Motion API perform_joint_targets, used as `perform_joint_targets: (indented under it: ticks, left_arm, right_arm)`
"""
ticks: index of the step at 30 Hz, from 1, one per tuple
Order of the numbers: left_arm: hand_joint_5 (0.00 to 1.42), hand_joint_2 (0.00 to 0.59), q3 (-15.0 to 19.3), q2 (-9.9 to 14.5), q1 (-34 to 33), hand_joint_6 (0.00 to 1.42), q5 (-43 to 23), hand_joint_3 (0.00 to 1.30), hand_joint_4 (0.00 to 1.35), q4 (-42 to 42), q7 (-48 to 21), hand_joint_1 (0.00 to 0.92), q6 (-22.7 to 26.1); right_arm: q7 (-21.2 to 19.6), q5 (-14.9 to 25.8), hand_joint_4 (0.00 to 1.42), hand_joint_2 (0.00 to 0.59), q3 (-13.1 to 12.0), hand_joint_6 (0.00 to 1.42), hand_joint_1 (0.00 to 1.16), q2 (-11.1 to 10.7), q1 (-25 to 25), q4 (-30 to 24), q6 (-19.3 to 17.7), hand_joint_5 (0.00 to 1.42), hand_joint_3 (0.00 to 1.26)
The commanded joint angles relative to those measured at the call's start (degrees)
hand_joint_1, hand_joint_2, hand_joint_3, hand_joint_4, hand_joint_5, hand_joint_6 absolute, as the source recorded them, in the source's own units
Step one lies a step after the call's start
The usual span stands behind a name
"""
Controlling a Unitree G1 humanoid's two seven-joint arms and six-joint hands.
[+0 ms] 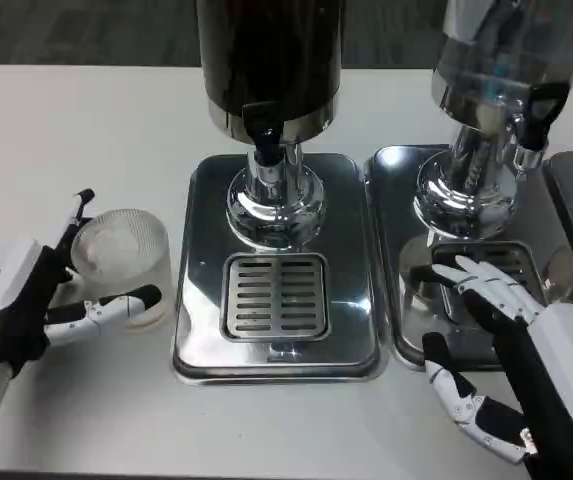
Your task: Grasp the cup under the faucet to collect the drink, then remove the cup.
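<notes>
Head view: at nine o'clock my left hand (26,300) cups the clear cup (124,262) on the table (86,130), fingers (116,303) around it. The faucet (266,140) stands at twelve. At four o'clock my right hand (536,370) rests with fingers spread.

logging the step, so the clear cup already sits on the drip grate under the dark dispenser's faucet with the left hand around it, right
Not quite. In the head view the clear cup stands on the white table, to the left of the dark dispenser's tray, not on the drip grate, which is bare. The left hand is indeed around it.
</notes>
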Motion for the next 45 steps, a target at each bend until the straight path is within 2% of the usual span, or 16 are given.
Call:
perform_joint_targets:
  ticks: [1, 6, 13, 25, 32, 45]
  left_arm:
    - [0.50, 0.083, 0.2, -0.6, -0.9, 0.61, -0.4, 0.09, 0.22, 1.0, 1.4, 0.333, -1.2]
    - [0.59, 0.092, 0.4, -0.9, -0.8, 0.75, -0.3, 0.14, 0.29, 1.6, 2.9, 0.327, -2.2]
    - [0.66, 0.104, 0.5, -1.2, -0.9, 0.87, -0.1, 0.21, 0.35, 2.6, 4.4, 0.332, -3.7]
    - [0.81, 0.140, 0.2, -1.4, -0.9, 1.05, 0.4, 0.36, 0.49, 4.4, 7.2, 0.400, -7.0]
    - [0.86, 0.151, 0.2, -1.7, -0.5, 1.11, 0.4, 0.46, 0.56, 4.7, 8.8, 0.418, -8.0]
    - [0.89, 0.144, 0.5, -1.3, 0.6, 1.15, 0.7, 0.49, 0.58, 4.1, 11.7, 0.422, -9.4]
  right_arm:
    - [0.2, 0.2, 0.16, 0.492, -0.3, 0.30, 0.62, -0.2, 0.1, -0.7, -0.5, 0.15, 0.28]
    - [0.5, 0.3, 0.16, 0.492, -0.3, 0.31, 0.62, -0.2, 0.0, -0.5, -0.4, 0.15, 0.28]
    - [0.7, 0.5, 0.16, 0.512, -0.3, 0.31, 0.63, -0.1, -0.4, -0.1, -0.3, 0.15, 0.29]
    - [0.7, 0.4, 0.17, 0.516, -0.3, 0.31, 0.63, -0.1, -0.8, 0.1, -0.4, 0.15, 0.29]
    - [1.0, 0.6, 0.17, 0.525, -0.4, 0.31, 0.62, -0.2, -0.4, -0.1, -0.3, 0.14, 0.31]
    - [1.4, 1.1, 0.19, 0.526, -0.3, 0.30, 0.62, -0.1, -0.6, 0.1, -0.5, 0.13, 0.33]
